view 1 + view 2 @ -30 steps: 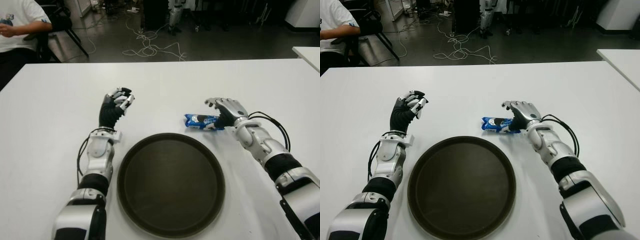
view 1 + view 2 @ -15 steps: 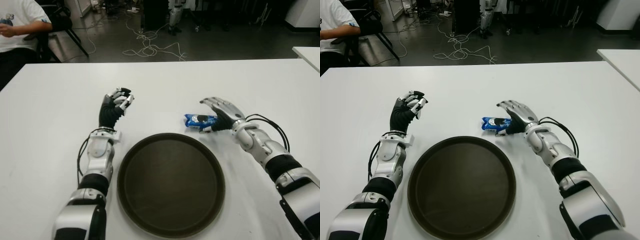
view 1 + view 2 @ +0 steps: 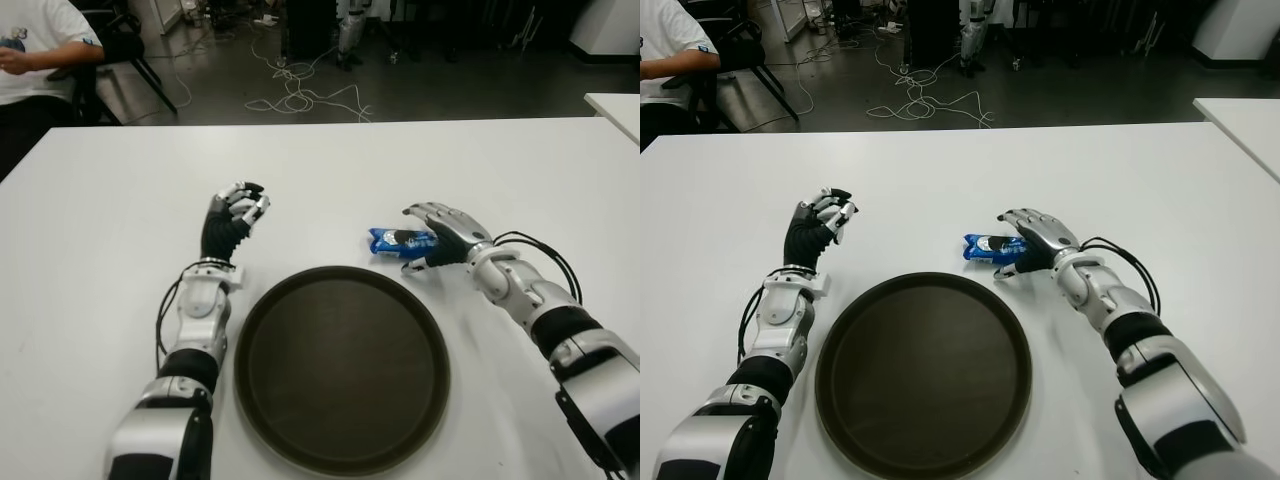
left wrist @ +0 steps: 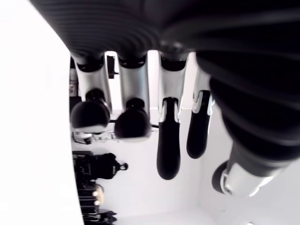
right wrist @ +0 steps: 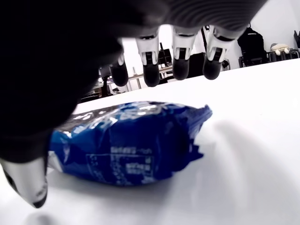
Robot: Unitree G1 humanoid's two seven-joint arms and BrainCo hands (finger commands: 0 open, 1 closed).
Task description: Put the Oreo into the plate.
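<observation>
The Oreo (image 3: 393, 240) is a blue pack lying flat on the white table (image 3: 400, 160), just beyond the far right rim of the dark round plate (image 3: 342, 370), which holds nothing. My right hand (image 3: 428, 240) arches over the pack's right end. In the right wrist view its fingertips (image 5: 180, 65) hang spread above the Oreo (image 5: 131, 145) and do not clamp it, and the thumb is low beside it. My left hand (image 3: 233, 212) shows to the left of the plate with its fingers (image 4: 166, 140) curled on nothing.
A seated person in a white shirt (image 3: 40, 40) is at the back left, beyond the table edge. Cables (image 3: 300, 95) lie on the dark floor behind. The corner of another white table (image 3: 615, 105) shows at far right.
My right hand has reached left and spread its fingers over the Oreo, which has not moved. The left hand has sunk slightly.
</observation>
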